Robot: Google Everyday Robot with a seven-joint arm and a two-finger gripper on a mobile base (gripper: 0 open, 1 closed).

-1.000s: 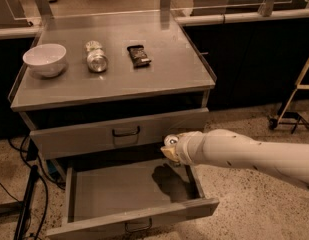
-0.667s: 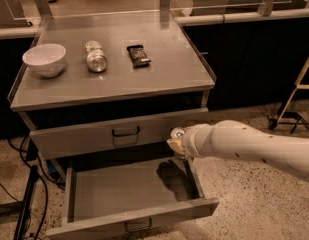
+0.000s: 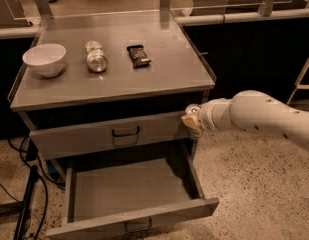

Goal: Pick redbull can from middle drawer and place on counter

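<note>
My gripper [image 3: 191,119] is at the end of the white arm, in front of the cabinet's front right corner, just below the counter [image 3: 159,81] edge and above the open middle drawer [image 3: 134,189]. It is shut on a small slim can, the redbull can [image 3: 193,108]; only its silver top shows between the yellowish fingers. The drawer is pulled out and its grey floor is bare.
On the counter are a white bowl [image 3: 44,59] at the left, a fatter shiny silver can [image 3: 96,57] lying on its side, and a dark snack packet [image 3: 138,55]. The upper drawer [image 3: 94,136] is closed. Cables [image 3: 24,204] lie on the floor at the left.
My gripper has risen from over the open drawer's right side and moved right, up to the level of the closed upper drawer's front. Nothing on the counter has moved.
</note>
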